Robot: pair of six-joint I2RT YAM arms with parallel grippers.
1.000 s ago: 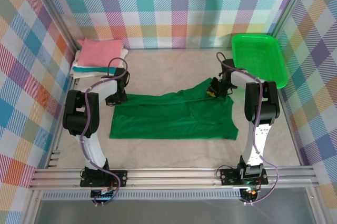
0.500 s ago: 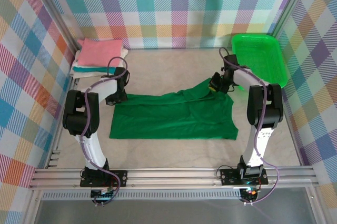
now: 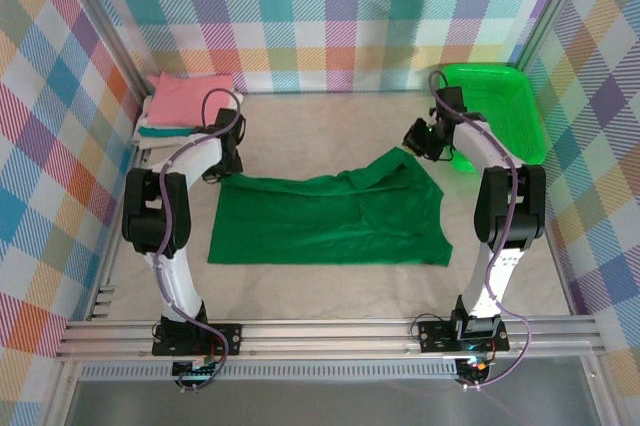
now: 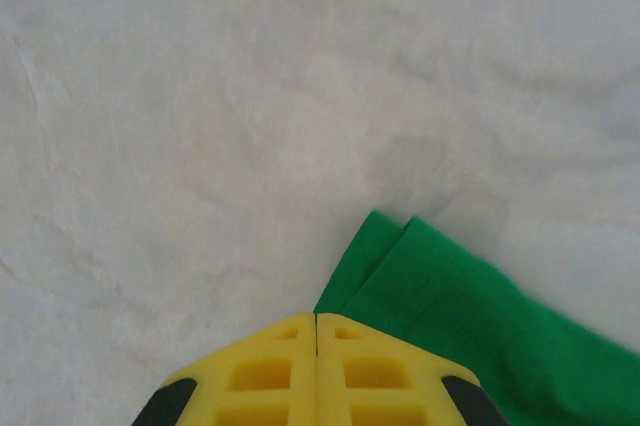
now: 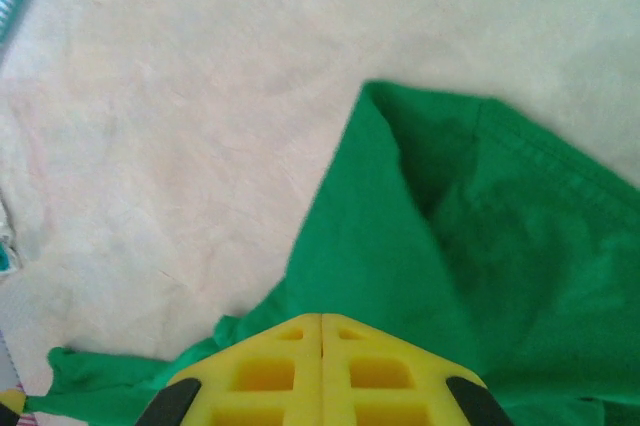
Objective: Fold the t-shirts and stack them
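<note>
The dark green t-shirt (image 3: 330,216) lies spread flat mid-table, its upper edge folded over and rising to a peak at the upper right. My left gripper (image 3: 218,170) hangs shut just beyond the shirt's upper left corner. In the left wrist view its yellow tips (image 4: 316,318) meet with no cloth seen between them, and the doubled shirt corner (image 4: 470,316) lies beside them. My right gripper (image 3: 413,142) is shut just past the peak, and its tips (image 5: 321,318) hover over the shirt (image 5: 470,226). Folded pink (image 3: 188,98), white and teal shirts are stacked at the back left.
A bright green plastic basket (image 3: 495,111) sits at the back right, close behind the right arm. Checked walls and a metal frame enclose the table. Bare tabletop lies behind the shirt and in front of it.
Both grippers have moved away from me, off the shirt's upper edge. The right one left the peak and swung toward the basket. The shirt's upper left corner now lies flatter and wider.
</note>
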